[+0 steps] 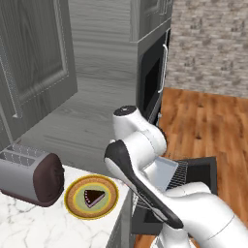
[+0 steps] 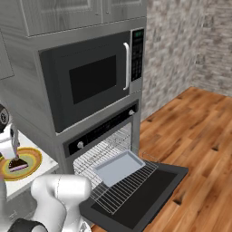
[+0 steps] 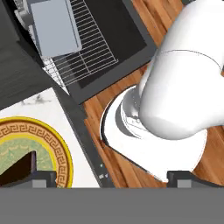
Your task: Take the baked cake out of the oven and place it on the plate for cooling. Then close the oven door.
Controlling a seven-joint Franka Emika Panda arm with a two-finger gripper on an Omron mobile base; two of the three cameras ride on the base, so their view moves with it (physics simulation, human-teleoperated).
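Hand view: the claw (image 3: 111, 177) stands spread wide, its two dark tips far apart and nothing between them; the left tip (image 3: 41, 176) sits just beside the baked cake (image 3: 19, 168), contact unclear. The cake lies on the plate (image 3: 59, 146) on the marble counter (image 3: 48, 103). In the left base view the toaster (image 1: 31, 177) stands near the plate. In the right base view the oven door (image 2: 154, 192) lies open, with the grey baking tray (image 2: 118, 166) on the pulled-out wire rack (image 2: 115, 192) below the microwave (image 2: 90, 84).
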